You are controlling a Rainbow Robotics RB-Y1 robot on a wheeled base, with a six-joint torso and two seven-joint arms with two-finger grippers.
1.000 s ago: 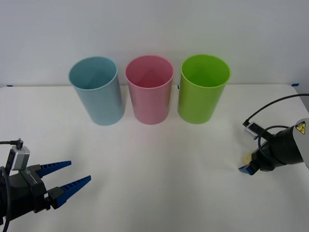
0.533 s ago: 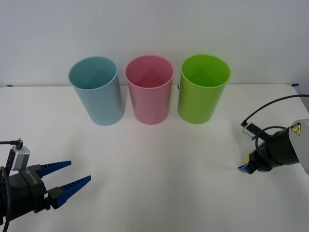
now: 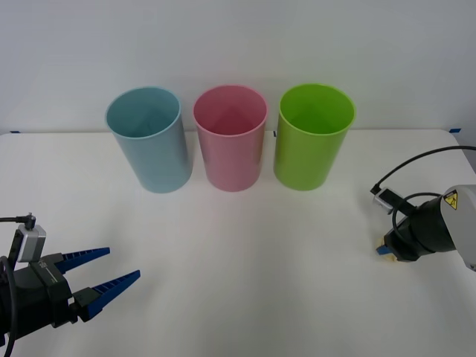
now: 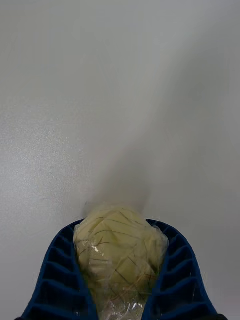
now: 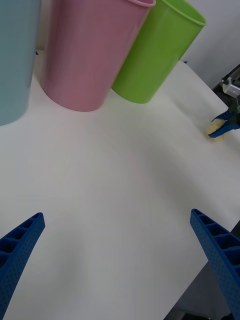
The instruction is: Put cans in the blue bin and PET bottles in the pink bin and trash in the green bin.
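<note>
In the front view you had the right gripper (image 3: 384, 250) down near the right edge of the worktop (image 3: 238, 245), well apart from the three bins lined up along the far edge: the blue bin (image 3: 149, 141) nearest the left side, the pink bin (image 3: 230, 141) in the middle, the green bin (image 3: 312, 141) nearest your working arm. All three stood upright, mouths open. The left gripper (image 3: 104, 271) sat parked by the near left corner, its fingers spread wide and holding nothing.

In the right wrist view your two blue fingers (image 4: 55, 275) were closed around the trash (image 4: 119, 255), a pale wrinkled wad in a clear film, seated well between them with its end poking past the tips. The grip looked sound, so I judged the step in hand to be lifting and carrying to the green bin. You would have done well to raise it clear of the worktop first, rise above the rim, and let go only over the middle of the mouth; a light wad dropped at the edge could bounce off.

In the left wrist view the pink bin (image 5: 90, 55) and green bin (image 5: 157, 50) stood touching or nearly so, and the right gripper (image 5: 222, 127) showed far off, yellow wad between its fingers.
</note>
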